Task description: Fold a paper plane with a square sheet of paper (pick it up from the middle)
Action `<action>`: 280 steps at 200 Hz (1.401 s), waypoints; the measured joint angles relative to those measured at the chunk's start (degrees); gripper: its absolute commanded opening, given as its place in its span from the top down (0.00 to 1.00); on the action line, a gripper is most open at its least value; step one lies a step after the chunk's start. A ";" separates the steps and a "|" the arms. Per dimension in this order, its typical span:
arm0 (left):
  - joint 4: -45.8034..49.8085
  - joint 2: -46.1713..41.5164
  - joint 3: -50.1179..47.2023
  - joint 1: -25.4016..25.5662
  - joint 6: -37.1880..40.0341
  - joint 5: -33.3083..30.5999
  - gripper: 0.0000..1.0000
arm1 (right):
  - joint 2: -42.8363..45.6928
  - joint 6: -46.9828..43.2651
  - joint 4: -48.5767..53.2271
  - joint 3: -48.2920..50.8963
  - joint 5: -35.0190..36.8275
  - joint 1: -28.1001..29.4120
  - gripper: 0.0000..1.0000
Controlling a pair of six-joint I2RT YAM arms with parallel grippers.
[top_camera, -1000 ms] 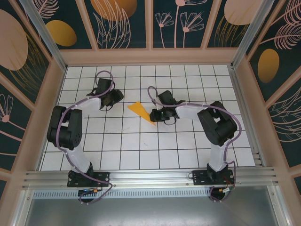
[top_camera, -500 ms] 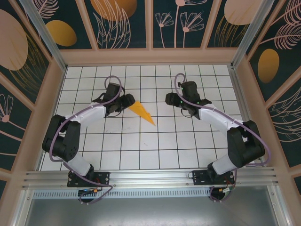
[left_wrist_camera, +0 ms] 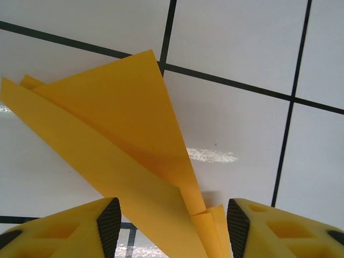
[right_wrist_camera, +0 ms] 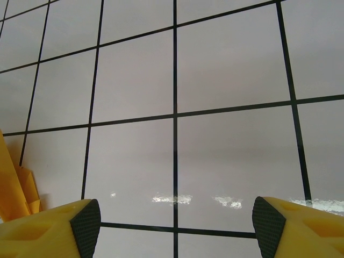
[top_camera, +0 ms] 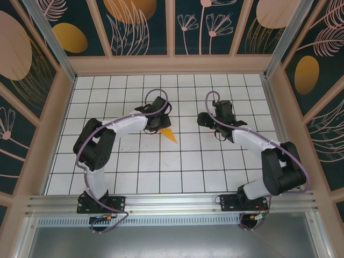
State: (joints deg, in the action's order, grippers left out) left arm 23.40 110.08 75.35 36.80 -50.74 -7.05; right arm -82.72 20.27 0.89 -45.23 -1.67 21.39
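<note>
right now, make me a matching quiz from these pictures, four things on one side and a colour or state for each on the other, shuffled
Things
1. paper plane
2. left jaws
3. right jaws
4. table

Colour or state
a. open above bare tiles, with the paper off to one side
b. white with black grid lines
c. orange-yellow, folded to a point, lying flat
d. open, with the folded paper lying between them

Pairs: 1-c, 2-d, 3-a, 4-b

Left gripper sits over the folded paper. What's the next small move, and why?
Probably close the left gripper on the paper plane: its jaws are open and the plane runs between them. The right gripper is open over bare tiles beside it, holding nothing.
</note>
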 measured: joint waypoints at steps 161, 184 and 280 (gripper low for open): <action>11.21 2.32 3.58 1.09 -3.52 -6.32 0.69 | 2.86 0.20 -2.27 1.92 -0.94 0.02 0.27; 8.85 0.98 1.66 1.09 -5.07 -6.14 0.84 | 2.86 0.24 -2.27 1.92 -0.94 0.02 0.29; -7.85 -8.76 -5.86 1.09 -2.78 2.25 1.00 | 2.86 1.66 -3.43 2.01 -5.42 -0.33 0.29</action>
State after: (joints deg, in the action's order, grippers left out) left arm 15.55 101.32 69.49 37.89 -53.52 -4.80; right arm -79.85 21.93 -2.55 -43.22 -7.09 21.06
